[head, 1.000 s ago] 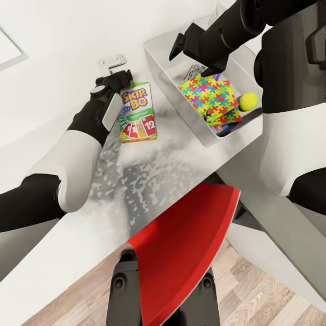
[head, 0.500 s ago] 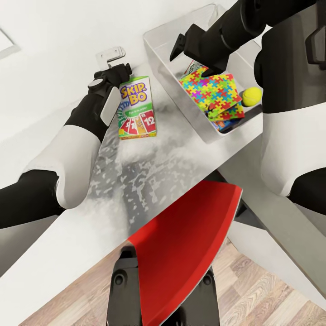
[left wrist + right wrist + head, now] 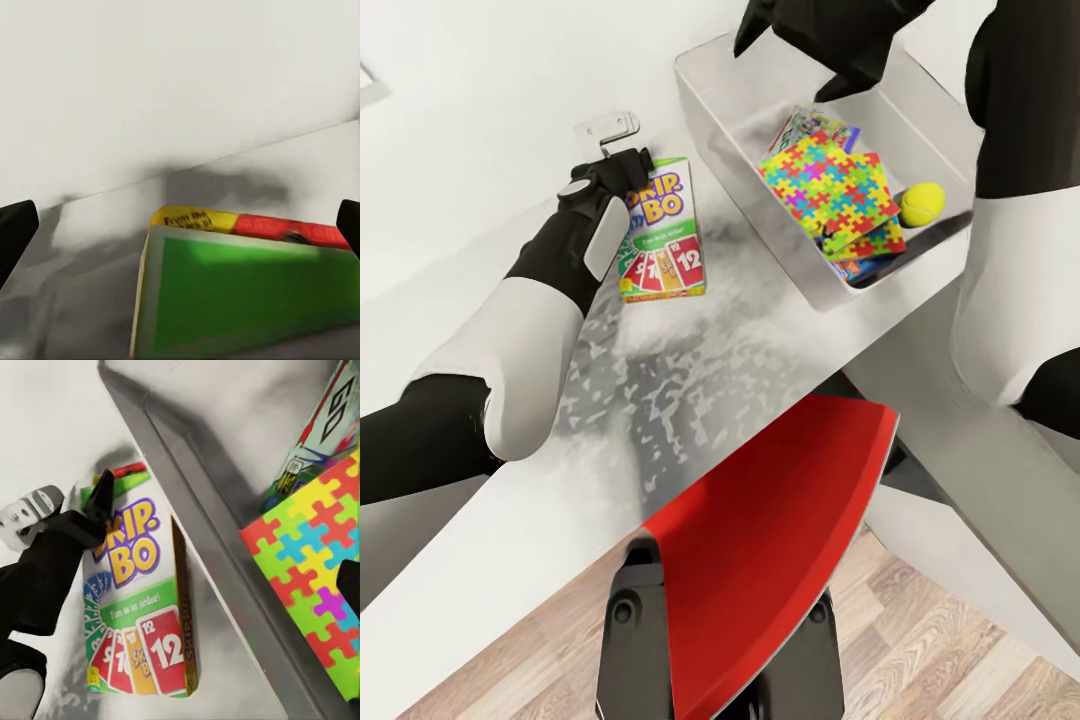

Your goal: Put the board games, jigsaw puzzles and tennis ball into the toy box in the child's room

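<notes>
A Skip-Bo board game (image 3: 660,235) lies flat on the pale table (image 3: 740,330), left of the toy box (image 3: 725,140). My left gripper (image 3: 622,168) is open at the box's far end, one finger over its upper left corner. In the left wrist view the green box (image 3: 247,300) sits between the wide-apart fingertips (image 3: 15,232). My right gripper (image 3: 795,62) hangs open above the toy box's far end. Inside lie a jigsaw puzzle (image 3: 828,185), another puzzle under it, board games (image 3: 322,427) and the yellow tennis ball (image 3: 923,203). The right wrist view shows the Skip-Bo box (image 3: 142,607) beside the toy box wall (image 3: 225,547).
A small metal bracket (image 3: 605,128) is fixed to the left gripper. My red trunk panel (image 3: 760,560) fills the near middle, over the wood floor (image 3: 920,650). The table's front edge runs diagonally just ahead of it.
The view has shifted a little. My left gripper has slid onto the Skip-Bo box's upper left corner. My right gripper has risen away from the puzzles in the toy box.
</notes>
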